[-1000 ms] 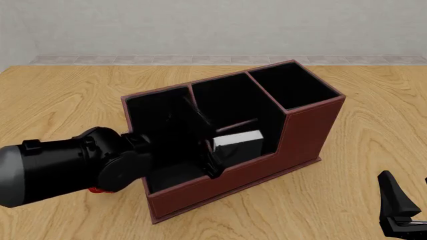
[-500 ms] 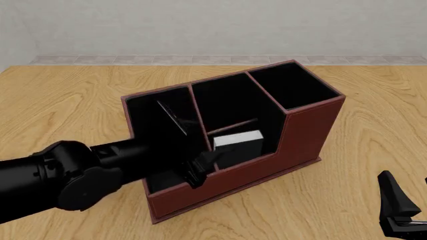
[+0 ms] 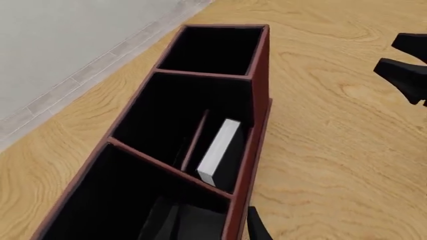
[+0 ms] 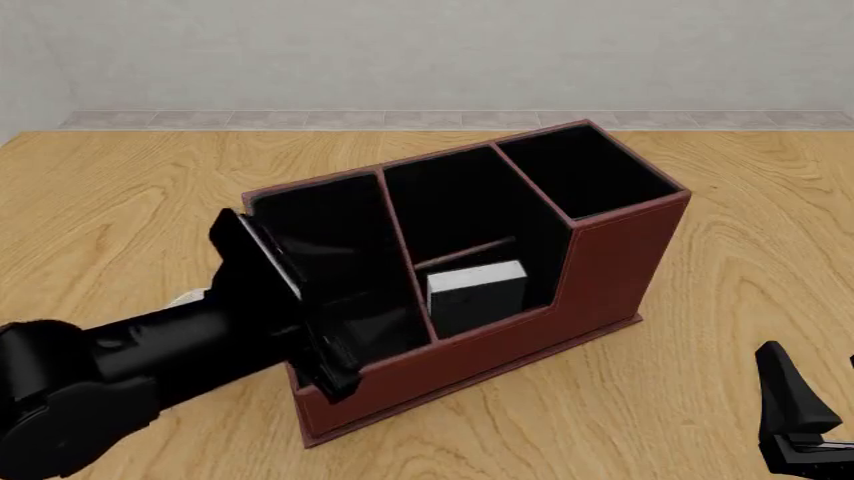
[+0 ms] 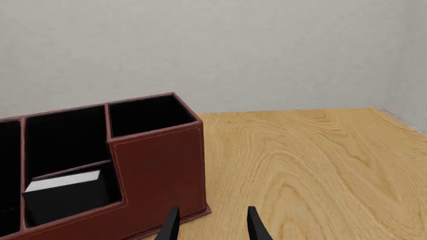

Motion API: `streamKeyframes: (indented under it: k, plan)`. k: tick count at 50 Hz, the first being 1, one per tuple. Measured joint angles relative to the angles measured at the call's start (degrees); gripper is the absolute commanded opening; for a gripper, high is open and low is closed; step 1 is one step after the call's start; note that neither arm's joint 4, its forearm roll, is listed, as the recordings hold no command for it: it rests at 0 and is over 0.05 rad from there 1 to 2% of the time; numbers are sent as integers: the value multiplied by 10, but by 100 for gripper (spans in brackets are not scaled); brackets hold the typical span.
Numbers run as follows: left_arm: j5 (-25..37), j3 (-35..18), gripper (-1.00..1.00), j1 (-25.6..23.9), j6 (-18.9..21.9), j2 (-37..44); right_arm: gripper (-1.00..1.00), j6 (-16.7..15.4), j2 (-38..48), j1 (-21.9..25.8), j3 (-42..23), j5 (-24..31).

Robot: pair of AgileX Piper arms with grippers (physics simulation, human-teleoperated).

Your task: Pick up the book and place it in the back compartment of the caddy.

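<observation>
The book (image 4: 475,292) stood on edge in the caddy's (image 4: 607,270) divided middle section, white page edges up, in the cell between the low cross partition (image 4: 461,251) and the lower stepped wall, that is, in the back compartment (image 4: 487,300). The left wrist view showed it from above: the book (image 3: 219,151) lay close along the partition (image 3: 195,140) on one side and the outer wall on the other, filling most of that narrow cell. The right wrist view showed the same book (image 5: 67,195) side-on, its black cover face and white top visible over the stepped wall, something the front view also showed.

The caddy (image 3: 257,75) sat on the wooden surface (image 4: 120,190), its taller end section dark inside.

The left hand (image 4: 287,300) held nothing; in the front view its fingers were spread apart over the outer section nearest the left arm (the wrist view caught only the dark finger tips at its edge). The right hand (image 5: 210,225) was also released and empty, its two fingers parted above the bare surface (image 5: 313,160), near the caddy's (image 5: 157,170) tall end; the front view showed only part of it (image 4: 801,420) in the corner, well apart from the caddy.
</observation>
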Motion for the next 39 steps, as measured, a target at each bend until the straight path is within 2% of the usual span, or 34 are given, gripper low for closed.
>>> streamKeyframes:
  k: [16, 39]
  plan:
    - [37, 34, 100, 15, -3, -95, 100, -1, 0, 0, 0, 0]
    - [144, 66, 100, 59, 1, -259, 100, 0, -1, 1, 0, 0]
